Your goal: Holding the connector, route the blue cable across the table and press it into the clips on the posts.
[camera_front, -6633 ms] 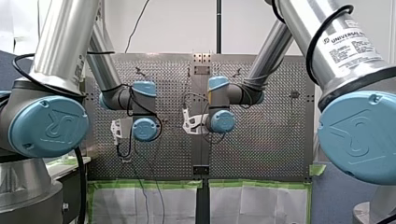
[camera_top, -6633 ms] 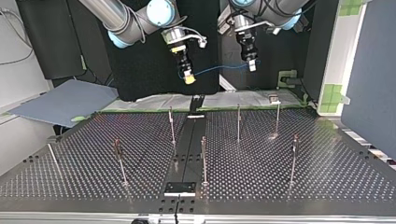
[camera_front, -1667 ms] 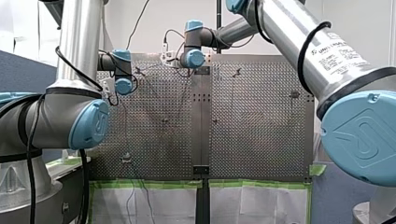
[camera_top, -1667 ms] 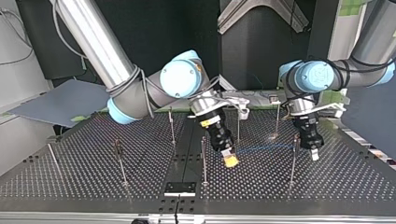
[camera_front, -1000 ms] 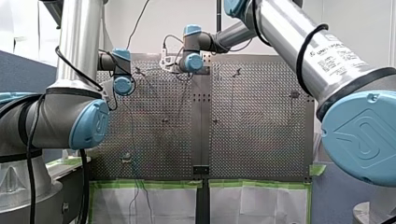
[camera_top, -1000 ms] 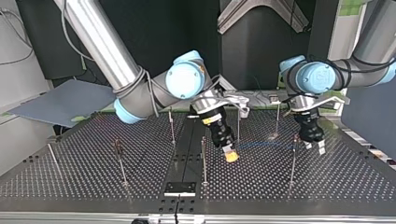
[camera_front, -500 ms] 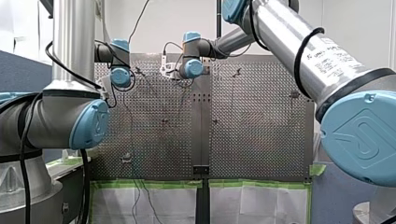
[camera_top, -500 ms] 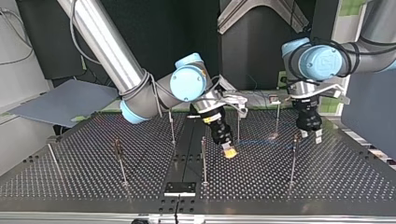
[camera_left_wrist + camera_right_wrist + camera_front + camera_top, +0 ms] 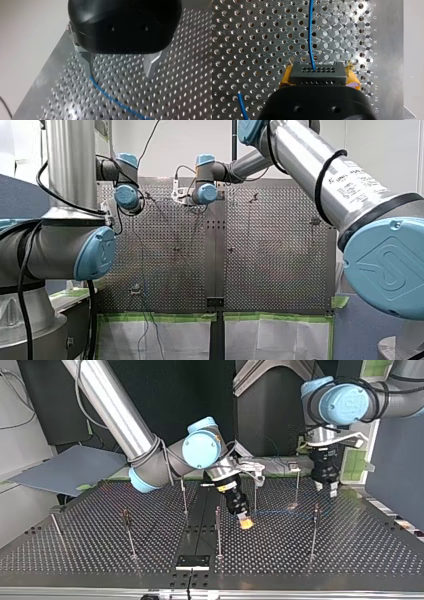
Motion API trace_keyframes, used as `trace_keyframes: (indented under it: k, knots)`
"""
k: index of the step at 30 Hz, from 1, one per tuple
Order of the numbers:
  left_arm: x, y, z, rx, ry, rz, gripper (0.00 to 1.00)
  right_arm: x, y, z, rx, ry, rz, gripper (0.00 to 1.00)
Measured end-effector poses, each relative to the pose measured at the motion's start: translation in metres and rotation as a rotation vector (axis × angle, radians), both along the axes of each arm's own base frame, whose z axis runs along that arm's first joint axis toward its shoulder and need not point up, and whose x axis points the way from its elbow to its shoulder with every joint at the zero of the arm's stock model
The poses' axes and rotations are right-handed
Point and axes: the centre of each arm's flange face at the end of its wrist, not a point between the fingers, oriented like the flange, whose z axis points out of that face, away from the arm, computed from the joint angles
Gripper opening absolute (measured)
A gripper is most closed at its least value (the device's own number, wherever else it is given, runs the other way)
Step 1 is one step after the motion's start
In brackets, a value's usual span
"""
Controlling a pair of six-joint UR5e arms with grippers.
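Observation:
In the top view my right gripper (image 9: 245, 522) hangs low over the table's middle, its yellow pads shut on the black connector (image 9: 316, 73). The blue cable (image 9: 282, 511) runs from it to the clip on the post (image 9: 315, 510) at that view's right. It leaves the connector straight ahead of the fingers as the blue cable (image 9: 310, 32). My left gripper (image 9: 326, 489) is open above and behind that post, holding nothing. In the left wrist view the left gripper (image 9: 120, 73) has its metal fingers (image 9: 86, 62) wide apart, and the blue cable (image 9: 110, 96) passes below one tip.
Several thin posts stand on the perforated table (image 9: 75, 550), among them one (image 9: 218, 527) beside the right gripper and others (image 9: 255, 492) (image 9: 297, 487) behind the cable. A black strip (image 9: 197, 530) runs down the table's middle. Both upper arms fill the front view's sides.
My left gripper has risen and drawn back from the post at the top view's right, leaving the cable at the clip. My right gripper has barely shifted with the connector.

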Motion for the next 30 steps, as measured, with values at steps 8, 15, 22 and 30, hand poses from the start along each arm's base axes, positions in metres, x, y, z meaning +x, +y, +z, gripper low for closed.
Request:
trace_keyframes:
  k: [8,15,22,30]
  knots:
    - [-0.021,-0.016,0.018,0.061,0.018,-0.081,1.00,-0.001,-0.002,-0.001,0.003,0.000,-0.002,0.00]
    - [-0.033,-0.029,0.037,0.125,-0.024,-0.134,1.00,-0.004,-0.005,-0.001,0.006,0.004,-0.007,0.00]
    - [-0.025,-0.045,0.038,0.178,-0.055,-0.183,1.00,-0.007,-0.010,-0.001,0.008,0.004,-0.014,0.00]
    - [0.000,-0.054,0.040,0.231,-0.094,-0.156,1.00,-0.008,-0.012,-0.001,0.008,0.006,-0.017,0.00]
